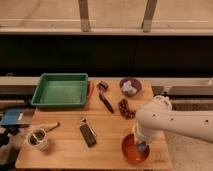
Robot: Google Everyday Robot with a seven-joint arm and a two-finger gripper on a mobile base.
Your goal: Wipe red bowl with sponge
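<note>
The red bowl (131,153) sits near the front right edge of the wooden table (65,155). My white arm reaches in from the right and bends down over the bowl. The gripper (141,146) points down over the bowl, shut on the small blue-grey sponge (142,148), which hangs above the bowl. The arm hides the back right part of the bowl and most of the sponge.
A green tray (60,90) stands at the back left, a dark purple bowl (130,86) at the back right. A black brush (105,101), a dark red cluster (126,109), a black oblong object (88,135) and a small jar (37,139) lie between.
</note>
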